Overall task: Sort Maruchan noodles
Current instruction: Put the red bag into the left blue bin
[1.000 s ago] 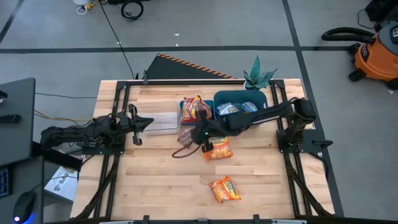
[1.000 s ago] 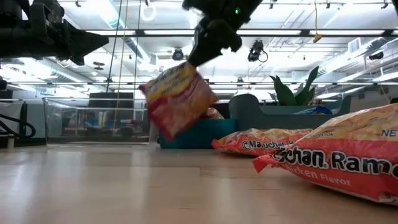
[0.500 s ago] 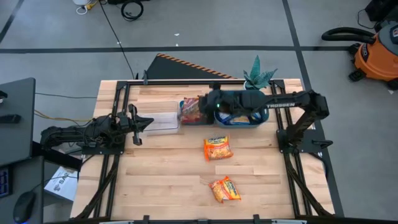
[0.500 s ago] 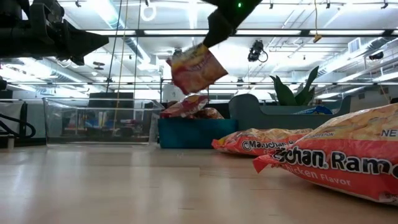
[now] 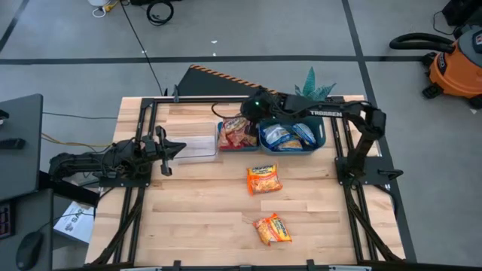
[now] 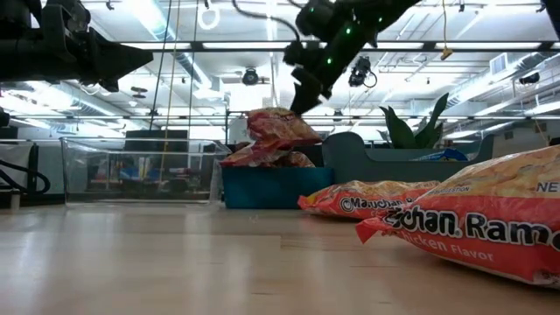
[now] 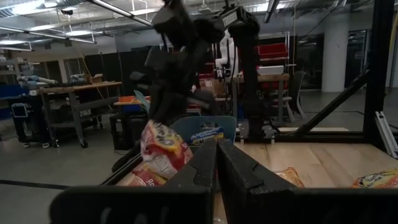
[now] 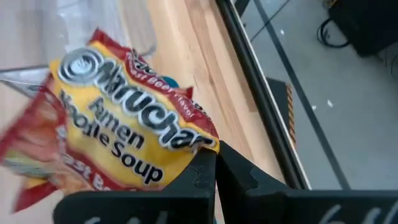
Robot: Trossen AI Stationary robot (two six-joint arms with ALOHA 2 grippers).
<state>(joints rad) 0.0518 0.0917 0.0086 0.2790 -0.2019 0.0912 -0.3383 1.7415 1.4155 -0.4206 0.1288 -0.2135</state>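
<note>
high, low and wrist views, sorting of ramen packets. the right gripper [image 5: 242, 120] hangs over the small blue bin [image 5: 223, 144] at the far side of the desk [image 5: 203, 218], its fingers [image 8: 205, 177] pressed together on the corner of a red-orange packet [image 8: 118, 137], which droops from them onto the red packets [image 6: 262, 156] already heaped in that bin. the larger blue bin [image 5: 322, 135], just beside it, holds blue-silver packets [image 5: 290, 135]. a clear tray [image 5: 194, 148] sits on the other side of the small bin. two orange-yellow packets are unsorted: one [image 5: 263, 179] near the middle of the desk, one [image 5: 273, 229] nearer the front edge, well apart from the bins. the left gripper [image 5: 167, 149] waits at the left side of the desk beside the clear tray, fingers [image 7: 239, 171] pressed together and holding nothing.

handling, by judgement: each packet looks light, its wrapper crinkly and probably slippery, the noodle block inside stiff and brittle. a pinch on the flat sealed edge or a corner, as here, spares the block; a packet so held swings and sags, so a low release over the bin seems wise.
</note>
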